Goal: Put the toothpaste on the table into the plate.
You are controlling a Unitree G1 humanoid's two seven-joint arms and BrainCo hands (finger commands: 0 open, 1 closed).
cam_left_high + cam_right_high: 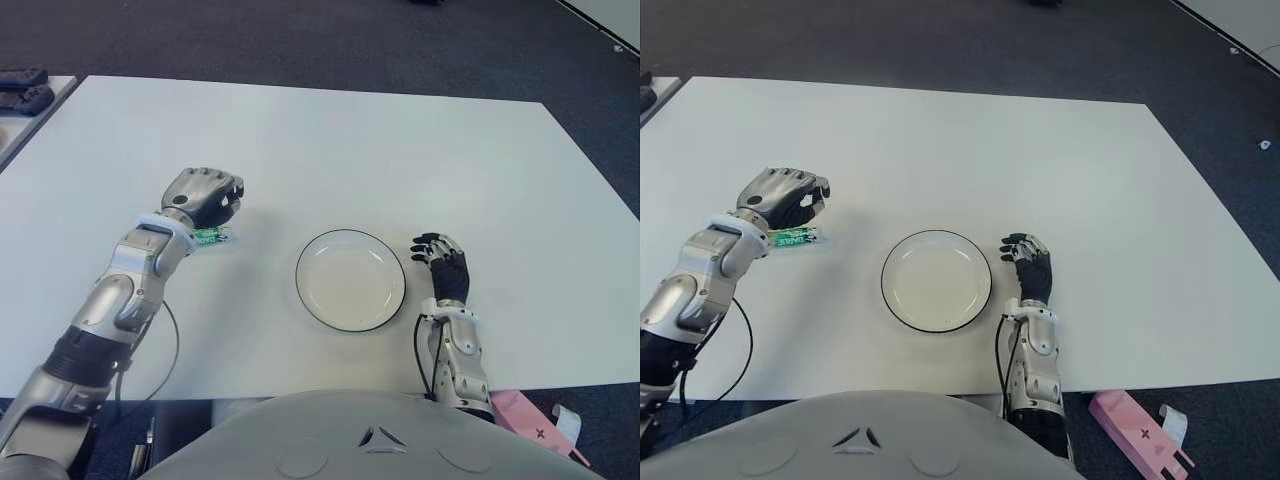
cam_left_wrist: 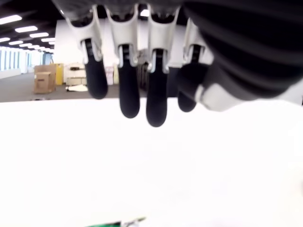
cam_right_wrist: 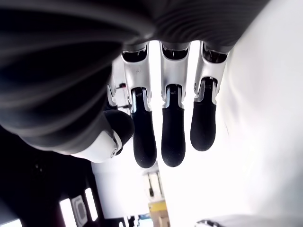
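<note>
**Left hand poised over the toothpaste, plate waiting empty**

We see a wide white table (image 1: pixel 400 150) with a round white plate with a thin dark rim (image 1: pixel 351 279) near its front edge, and nothing lies in the plate. The small green toothpaste tube with white lettering (image 1: pixel 793 237) lies flat on the table well to the left of the plate, not in it.

Our silver and black left hand (image 1: pixel 205 194) shows above the toothpaste, with the wrist and forearm covering the tube's near end. In the left wrist view its black fingertips (image 2: pixel 129 94) hang straight down, side by side and relaxed, with nothing between them, and the green tube (image 2: pixel 113 223) shows only as a sliver at the edge, apart from the fingers. The palm does not touch the tube.

Our right hand (image 1: pixel 444 262) shows just to the right of the plate, near its rim, palm turned sideways. In the right wrist view its fingers (image 3: pixel 173 127) stretch out loosely and hold nothing.

A pink box (image 1: pixel 1138 432) lies below the table's front right corner.
</note>
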